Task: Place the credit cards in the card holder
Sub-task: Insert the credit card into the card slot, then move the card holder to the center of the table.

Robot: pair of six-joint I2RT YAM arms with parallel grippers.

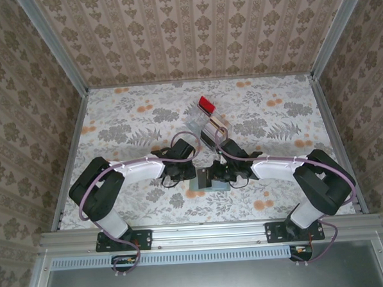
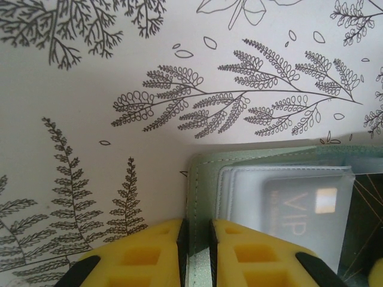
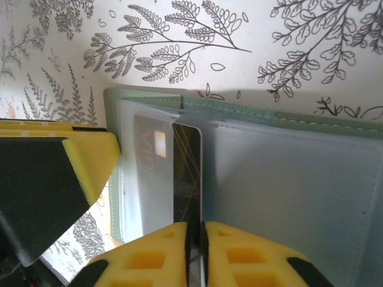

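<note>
So the left gripper (image 2: 197, 251) is clamped on the edge of the flat sage-green folding card holder (image 2: 201, 179), open on the table (image 2: 90, 101) between the arms, probably to pin it while the right gripper (image 3: 196, 251), closed on a thin dark grey plastic credit card (image 3: 187, 173), feeds it slotward.
</note>
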